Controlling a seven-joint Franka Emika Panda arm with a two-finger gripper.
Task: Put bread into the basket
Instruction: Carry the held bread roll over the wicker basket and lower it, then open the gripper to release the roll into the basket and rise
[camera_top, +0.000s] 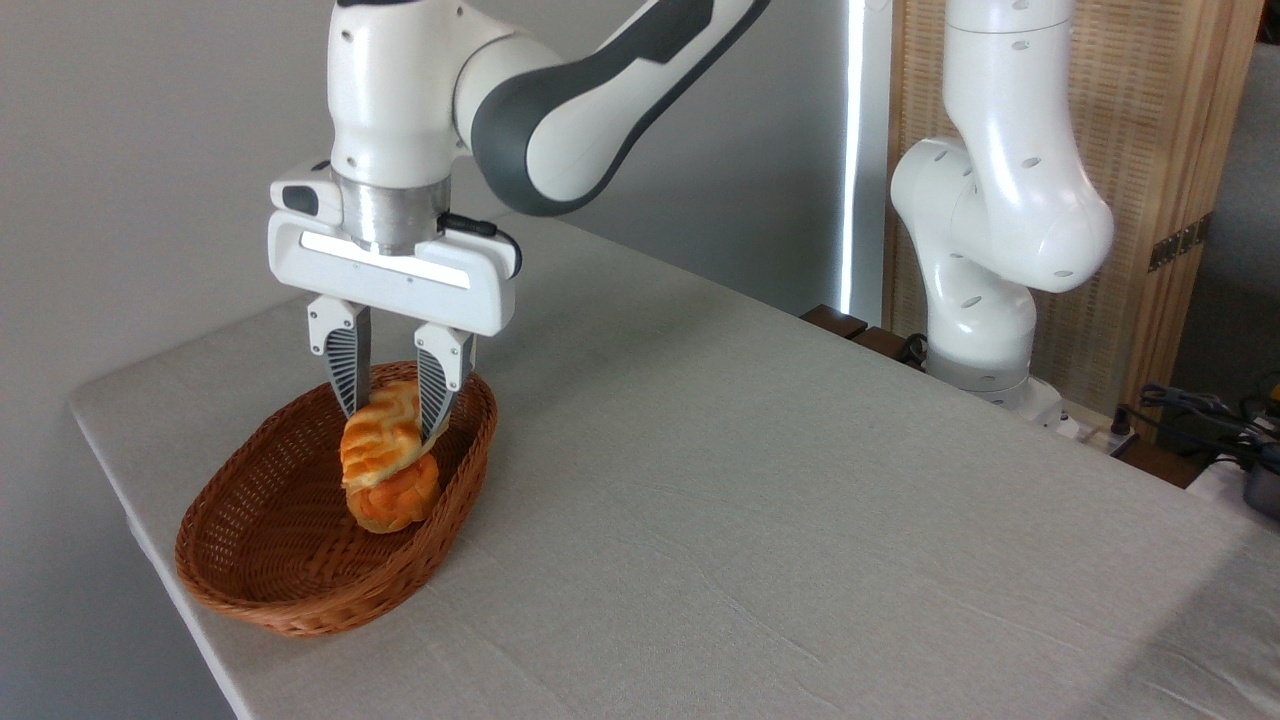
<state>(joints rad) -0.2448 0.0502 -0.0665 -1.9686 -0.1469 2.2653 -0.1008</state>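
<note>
One gripper (392, 405) pinches one bread (380, 440) above one bun (395, 500) in one basket (260, 540).

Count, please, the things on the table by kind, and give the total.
Braided bread, held between the jaws over the basket: 1
Round orange bun, in the basket: 1
Woven wicker basket: 1
Total: 3
</note>
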